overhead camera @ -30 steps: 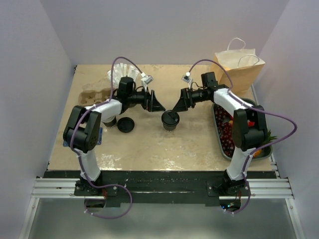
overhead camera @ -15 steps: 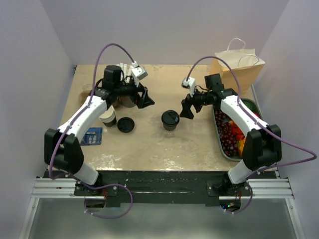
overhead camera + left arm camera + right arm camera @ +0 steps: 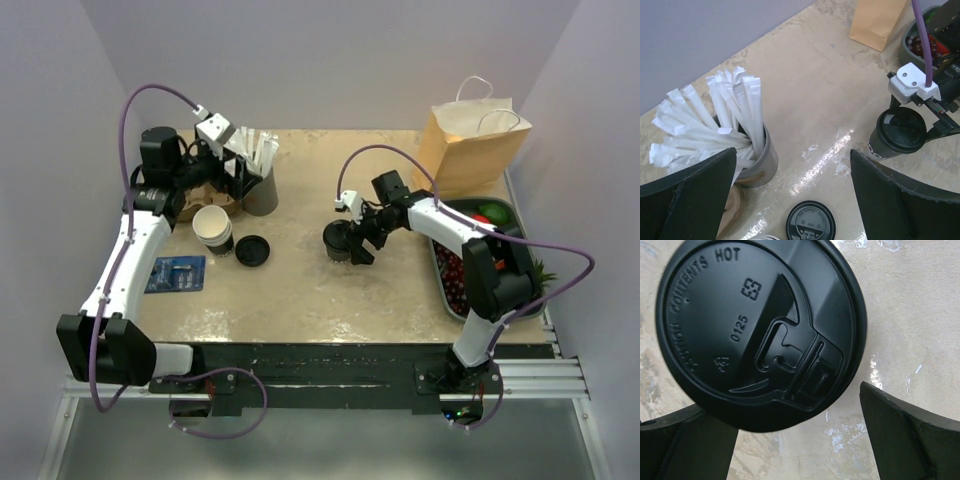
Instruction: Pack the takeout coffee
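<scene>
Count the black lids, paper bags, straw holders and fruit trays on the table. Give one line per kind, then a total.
Black lids: 2, one on the takeout coffee, one loose lid
Paper bag: 1
Straw holder: 1
Fruit tray: 1
Total: 5

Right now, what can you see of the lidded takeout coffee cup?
The takeout coffee is a small dark paper cup with a white mark on its side, capped by a round black plastic lid embossed with a hot-contents warning. It stands upright on the table, with the open right gripper reaching around it; contact is unclear.
</scene>
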`<control>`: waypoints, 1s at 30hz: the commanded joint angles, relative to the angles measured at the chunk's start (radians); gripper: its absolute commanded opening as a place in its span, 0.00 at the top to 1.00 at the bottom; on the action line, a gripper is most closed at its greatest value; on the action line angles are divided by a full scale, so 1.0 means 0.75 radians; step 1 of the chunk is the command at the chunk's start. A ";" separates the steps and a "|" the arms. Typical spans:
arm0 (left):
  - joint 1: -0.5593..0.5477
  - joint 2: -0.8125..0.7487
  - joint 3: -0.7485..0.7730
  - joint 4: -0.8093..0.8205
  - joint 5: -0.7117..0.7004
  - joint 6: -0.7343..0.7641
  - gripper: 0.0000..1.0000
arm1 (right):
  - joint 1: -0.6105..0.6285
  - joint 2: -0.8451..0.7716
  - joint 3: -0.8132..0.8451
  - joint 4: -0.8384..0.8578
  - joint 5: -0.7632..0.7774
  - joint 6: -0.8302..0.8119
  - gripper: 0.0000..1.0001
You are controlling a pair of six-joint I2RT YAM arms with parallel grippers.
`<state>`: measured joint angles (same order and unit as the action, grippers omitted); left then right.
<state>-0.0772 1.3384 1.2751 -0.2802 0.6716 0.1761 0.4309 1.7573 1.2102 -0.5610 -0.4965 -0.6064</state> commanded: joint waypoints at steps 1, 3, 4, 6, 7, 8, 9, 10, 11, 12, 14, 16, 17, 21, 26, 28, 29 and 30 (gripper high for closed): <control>0.048 -0.099 -0.064 0.012 -0.010 -0.010 0.01 | 0.031 0.011 0.074 0.083 -0.011 0.072 0.01; 0.078 -0.130 -0.092 0.024 -0.006 -0.032 0.01 | 0.035 0.029 0.086 0.140 -0.025 0.145 0.01; 0.091 -0.138 -0.099 0.026 0.002 -0.038 0.01 | 0.033 0.036 0.090 0.161 -0.029 0.168 0.01; 0.121 -0.160 -0.109 0.016 0.009 -0.051 0.01 | 0.033 0.064 0.106 0.232 -0.042 0.233 0.01; 0.142 -0.169 -0.111 0.010 0.009 -0.043 0.01 | 0.035 0.076 0.115 0.255 -0.048 0.256 0.01; 0.154 -0.175 -0.111 -0.009 0.007 -0.036 0.01 | 0.039 0.095 0.125 0.275 -0.054 0.274 0.01; 0.160 -0.183 -0.109 -0.015 0.000 -0.030 0.01 | 0.039 0.117 0.151 0.312 -0.058 0.315 0.01; 0.164 -0.187 -0.109 -0.021 -0.006 -0.026 0.01 | 0.045 0.168 0.170 0.328 -0.068 0.336 0.01; 0.174 -0.189 -0.109 -0.029 -0.006 -0.020 0.01 | 0.047 0.195 0.192 0.339 -0.072 0.354 0.02; 0.181 -0.191 -0.109 -0.033 -0.006 -0.022 0.01 | 0.051 0.219 0.235 0.367 -0.074 0.391 0.02; 0.201 -0.193 -0.109 -0.046 -0.004 -0.026 0.01 | 0.064 0.295 0.272 0.392 -0.080 0.412 0.03; 0.211 -0.199 -0.111 -0.052 0.000 -0.028 0.02 | 0.084 0.338 0.323 0.410 -0.068 0.399 0.04; 0.219 -0.201 -0.113 -0.062 0.000 -0.028 0.01 | 0.090 0.371 0.333 0.419 -0.044 0.397 0.04; 0.244 -0.216 -0.117 -0.078 0.006 -0.030 0.02 | 0.111 0.424 0.372 0.549 -0.035 0.477 0.04; 0.283 -0.220 -0.117 -0.099 0.002 -0.028 0.02 | 0.170 0.524 0.489 0.578 -0.046 0.516 0.05; 0.287 -0.218 -0.117 -0.107 -0.006 -0.016 0.02 | 0.188 0.565 0.511 0.578 -0.044 0.524 0.05; 0.291 -0.220 -0.119 -0.113 -0.012 -0.006 0.02 | 0.192 0.576 0.526 0.584 -0.044 0.538 0.05; 0.291 -0.216 -0.123 -0.119 -0.026 0.002 0.02 | 0.192 0.590 0.530 0.584 -0.040 0.547 0.05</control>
<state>0.1276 1.1976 1.1954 -0.3573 0.6670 0.1604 0.5594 2.1761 1.5562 -0.1719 -0.5182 -0.2398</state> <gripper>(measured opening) 0.983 0.949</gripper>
